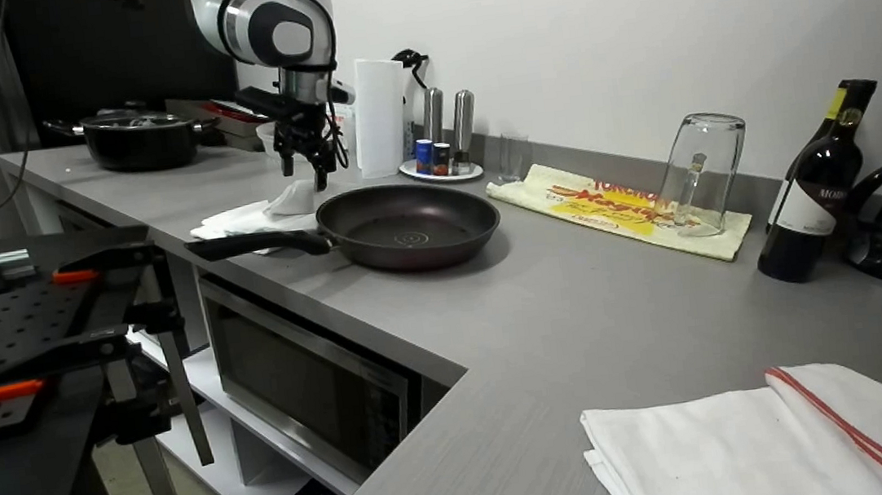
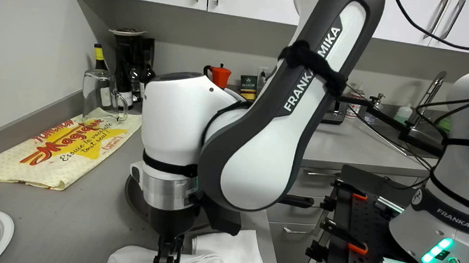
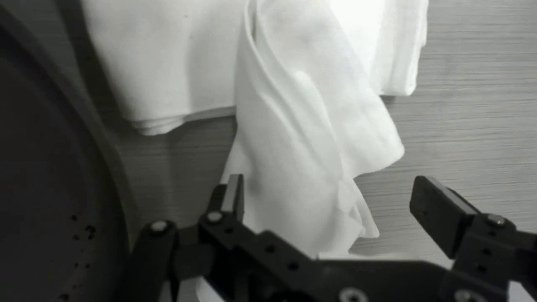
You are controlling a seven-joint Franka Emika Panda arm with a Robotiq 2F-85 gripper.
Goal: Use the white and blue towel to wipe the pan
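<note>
Pan [image 1: 406, 225] with dark specks [image 3: 89, 230] inside sits beside the white-and-blue towel [image 3: 293, 167], over which the gripper [image 1: 305, 175] hangs, jaws parted.

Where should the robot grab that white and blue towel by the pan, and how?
Probably by the bunched-up fold of the towel, with the claw coming straight down from above. In an exterior view that fold stands higher than the flat part, and in the wrist view it shows between the claw's open fingers, so closing them could pinch both sides.
</note>
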